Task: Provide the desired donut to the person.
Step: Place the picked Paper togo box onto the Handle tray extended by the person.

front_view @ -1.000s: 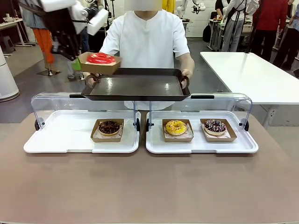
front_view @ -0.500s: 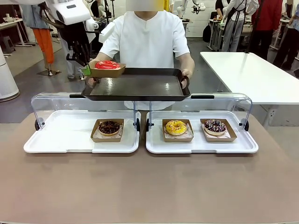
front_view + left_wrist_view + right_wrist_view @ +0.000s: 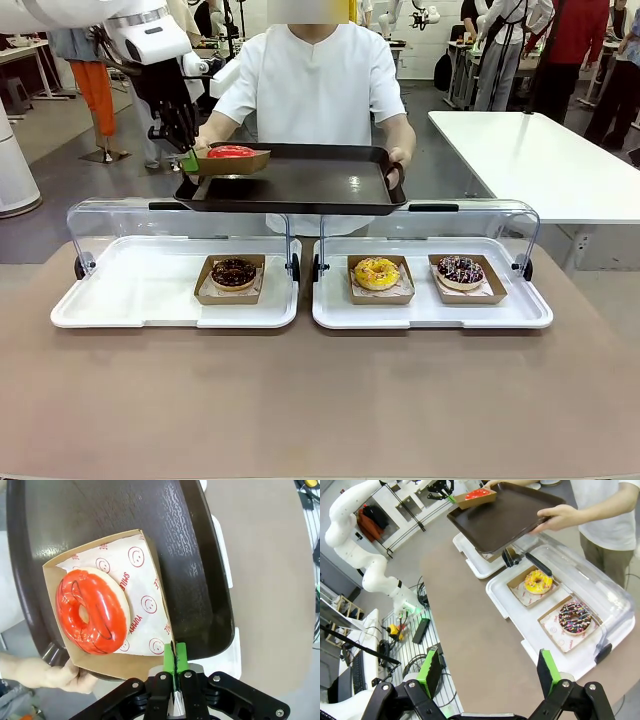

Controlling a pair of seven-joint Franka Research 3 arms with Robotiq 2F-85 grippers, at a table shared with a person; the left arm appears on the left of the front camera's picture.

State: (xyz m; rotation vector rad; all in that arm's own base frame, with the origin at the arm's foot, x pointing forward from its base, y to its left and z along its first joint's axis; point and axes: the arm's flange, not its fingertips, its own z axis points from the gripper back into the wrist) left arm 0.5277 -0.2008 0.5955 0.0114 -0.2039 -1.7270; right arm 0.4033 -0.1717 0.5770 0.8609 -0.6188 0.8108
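Brown table [image 3: 320, 400] carries two white display trays, left one [image 3: 120, 300] and right one [image 3: 520, 310], clear lids [image 3: 110, 215] flipped up at the far side. The left tray holds a chocolate donut [image 3: 233, 273]. The right tray holds a yellow donut [image 3: 377, 272] and a sprinkled chocolate donut [image 3: 460, 269] side by side. Each sits in its own brown paper boat. A white side table [image 3: 540, 160] stands at far right.

The person [image 3: 315, 90] stands across the table and holds a dark serving tray [image 3: 300, 185] level above the lids, one hand [image 3: 397, 165] on one short end, the other hand [image 3: 50, 672] under the corner near the robot's left arm. Nothing stands between tray and grippers.

The red donut [image 3: 230, 151] lies in a cardboard box [image 3: 235, 162] lined with smiley-print paper, over that corner of the serving tray. In the left wrist view the box overhangs the rim close to the person's fingers. Cannot tell if the box bottom touches the tray.

The left arm reaches in high from the left, wrist angled down. The left gripper [image 3: 174, 655] is pinched closed on the box's side wall, green pads [image 3: 181, 652] pressed flat against it.

The right gripper [image 3: 489, 672] hangs above the near table edge on the robot's right, jaws spread wide, holding nothing.
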